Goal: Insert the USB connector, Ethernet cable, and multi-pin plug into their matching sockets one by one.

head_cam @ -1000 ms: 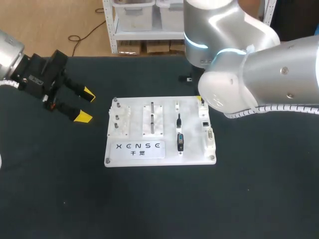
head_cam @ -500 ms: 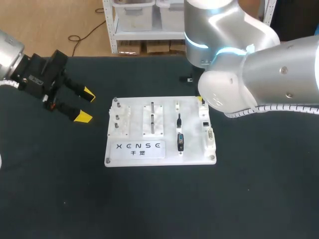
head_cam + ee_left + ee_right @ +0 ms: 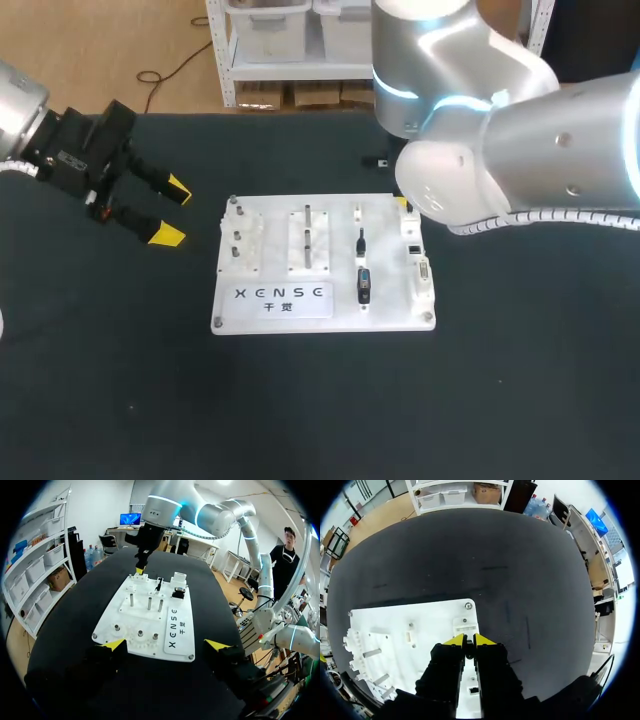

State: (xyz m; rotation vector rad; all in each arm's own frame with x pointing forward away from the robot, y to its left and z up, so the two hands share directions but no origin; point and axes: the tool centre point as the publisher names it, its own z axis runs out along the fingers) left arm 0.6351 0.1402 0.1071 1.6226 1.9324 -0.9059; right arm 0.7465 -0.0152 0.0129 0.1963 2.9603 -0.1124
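A white board (image 3: 335, 225) with pegs, sockets and a printed label lies mid-table. My right gripper (image 3: 469, 640) hangs over the board's far right corner (image 3: 465, 622), its yellow tips nearly together with a small dark connector (image 3: 469, 649) pinched between them. In the head view the right arm hides most of that gripper (image 3: 403, 204). A black plug (image 3: 362, 285) with its short cable lies in the board's middle column. Two sockets (image 3: 411, 246) sit in the right column. My left gripper (image 3: 172, 212) stands open left of the board, holding nothing, and the board (image 3: 150, 615) lies ahead of it.
Several metal pegs (image 3: 236, 238) stand on the board's left part, and three taller posts (image 3: 307, 235) in its middle. Black tabletop (image 3: 320, 400) surrounds the board on all sides. A small dark part of my right gripper shows behind the board.
The right arm has shifted very slightly over the board's far right corner. The left arm has kept still.
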